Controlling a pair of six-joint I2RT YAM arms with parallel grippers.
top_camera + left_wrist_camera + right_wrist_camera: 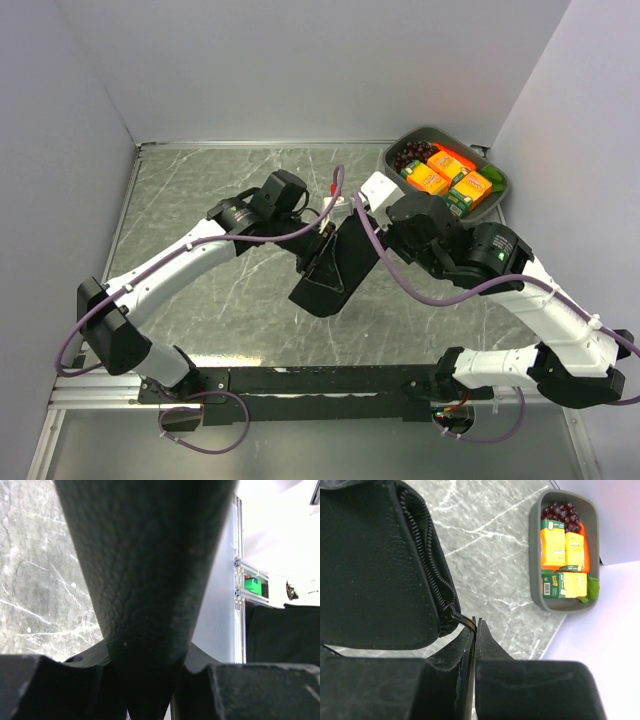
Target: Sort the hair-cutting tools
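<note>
Black grained leather of the zip case (145,580) fills the left wrist view. It tapers down into the left gripper (150,692), whose fingers (50,690) are partly closed and clamp one edge of the case between them.

Right gripper (476,639): jaws pressed together, pinching the zipper pull (463,622) at their tips. The case body lies to the left of this gripper, and the zip track (432,565) runs away from the tips. The case hangs tilted between the two arms above the table (200,190); whether its lower corner touches cannot be told.

Scissors and hair clips: not visible in any view. Whether they are inside the case cannot be told.

Step in hand, as judged: opening the case to reach the tools. The next move calls for drawing the pull along the zip track while the left gripper braces the case against the tug. A weak pinch on the small tab may slip.

Surroundings: a grey tray (536,555) holding orange cartons (552,545) and dark grapes (562,515) sits ahead and to the right of the right gripper, well apart and not obstructing. The two wrists work close together over the case.
</note>
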